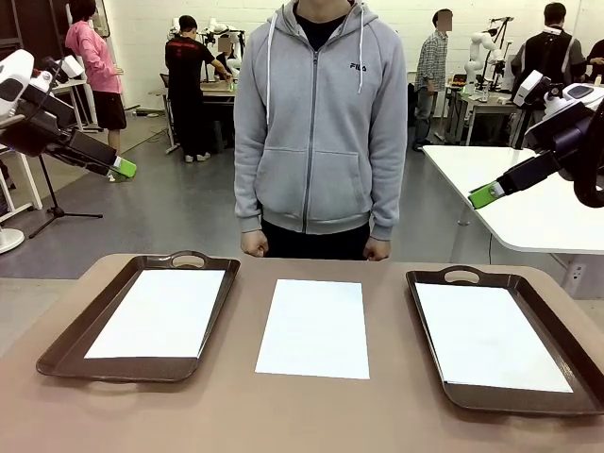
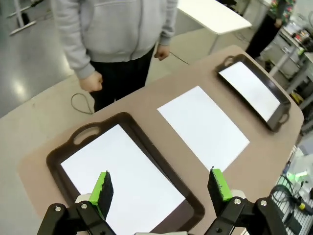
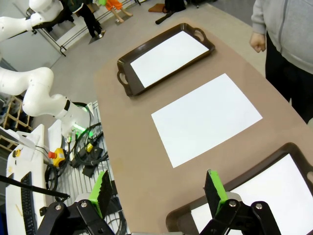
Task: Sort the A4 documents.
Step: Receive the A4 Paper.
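Note:
Three white A4 documents lie in a row. One document [image 1: 160, 311] rests in the left brown tray [image 1: 68, 332], one [image 1: 314, 327] lies bare on the table's middle, and one [image 1: 486, 335] rests in the right brown tray [image 1: 425, 330]. My left gripper [image 1: 123, 169] hangs high at the far left, open and holding nothing. In its wrist view it [image 2: 160, 186] hovers over the left tray's sheet [image 2: 122, 171]. My right gripper [image 1: 486, 195] hangs high at the right, also open with nothing between its fingers. In its wrist view it [image 3: 158, 192] sits above the table near the right tray's sheet [image 3: 264, 196].
A person in a grey hoodie [image 1: 316, 123] stands at the table's far edge, fists [image 1: 253, 243] held low by the edge. A white table [image 1: 528, 203] stands behind on the right. Cables and an emergency-stop box [image 3: 56, 156] lie beside the table on my side.

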Robot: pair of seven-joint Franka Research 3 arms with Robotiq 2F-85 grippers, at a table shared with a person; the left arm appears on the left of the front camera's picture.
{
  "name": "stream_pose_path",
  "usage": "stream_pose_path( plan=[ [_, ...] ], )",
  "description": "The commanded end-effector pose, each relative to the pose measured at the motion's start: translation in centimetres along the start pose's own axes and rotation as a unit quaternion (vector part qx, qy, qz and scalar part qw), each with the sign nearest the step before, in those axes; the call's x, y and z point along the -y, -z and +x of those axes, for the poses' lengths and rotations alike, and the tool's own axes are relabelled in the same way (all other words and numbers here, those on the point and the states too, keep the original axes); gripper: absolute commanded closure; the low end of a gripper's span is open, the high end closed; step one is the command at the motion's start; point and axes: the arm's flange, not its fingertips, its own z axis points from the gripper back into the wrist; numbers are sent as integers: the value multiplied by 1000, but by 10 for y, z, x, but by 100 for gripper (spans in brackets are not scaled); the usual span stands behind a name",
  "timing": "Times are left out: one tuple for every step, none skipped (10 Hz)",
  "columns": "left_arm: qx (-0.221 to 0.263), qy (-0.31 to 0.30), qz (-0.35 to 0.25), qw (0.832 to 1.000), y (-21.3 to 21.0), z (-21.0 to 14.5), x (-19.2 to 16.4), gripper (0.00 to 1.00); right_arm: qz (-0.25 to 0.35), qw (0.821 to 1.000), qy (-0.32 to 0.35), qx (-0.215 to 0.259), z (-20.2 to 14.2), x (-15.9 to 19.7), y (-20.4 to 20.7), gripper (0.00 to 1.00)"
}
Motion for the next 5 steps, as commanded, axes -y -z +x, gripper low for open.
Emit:
stream_pose_path(
  plan=[
    [4,70,-7,998,3,-21,3,0,4,1000,-5,3,1,0,1,1],
    [9,81,1,997,1,-27,9,0,4,1000,-5,3,1,0,1,1],
    [14,77,6,997,-2,-30,11,0,4,1000,-5,3,1,0,1,1],
    [14,77,8,997,-1,-31,13,0,4,1000,-5,3,1,0,1,1],
    [19,74,8,997,1,-31,14,0,4,1000,-5,3,1,0,1,1]
  ],
)
